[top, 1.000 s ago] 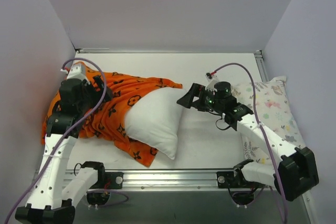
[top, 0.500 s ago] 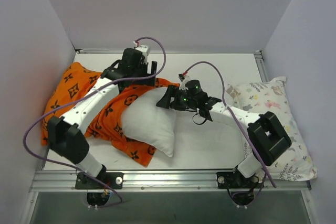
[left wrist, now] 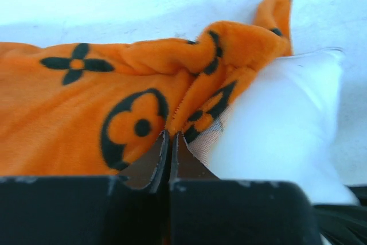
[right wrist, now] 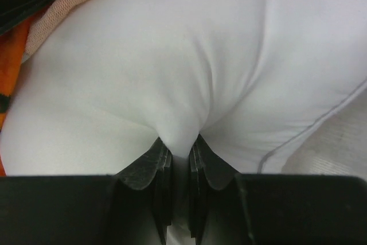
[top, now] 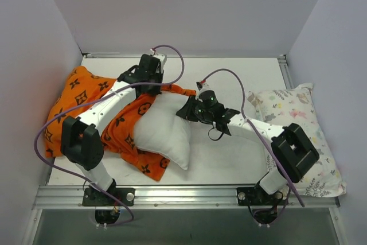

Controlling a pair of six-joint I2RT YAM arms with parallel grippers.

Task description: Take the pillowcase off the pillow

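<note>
Two arms reach in over the table (top: 229, 159), each ending in one pincer, and each trailing one purple cable. There are two pillows and one pillowcase.

The left pincer (top: 155, 88) (left wrist: 170, 136) has its two fingers drawn almost together on a fold at the open edge of the pillowcase (top: 129, 131) (left wrist: 69, 119). In the left wrist view the orange cloth bunches straight ahead of the tips and spreads off to their left, with one black four-petal flower and one round flower motif showing plainly. A strip of pale lining shows just right of the tips. The pillow (top: 163, 130) (left wrist: 287, 119) bulges out of the opening to the right of this pincer, touching the cloth.

The right pincer (top: 187, 111) (right wrist: 179, 144) is clamped on the pillow (right wrist: 172, 55). One ridge of white fabric is squeezed between its two fingers, and the pillow swells above and to both sides of them. A sliver of orange and lining lies at the far upper left of this pincer.

From above, the two pincers sit near each other at the pillow's far end. The pillowcase covers the pillow's left part and trails away beyond the left pincer. The second, floral-print pillow (top: 298, 120) lies well apart, behind the right pincer.
</note>
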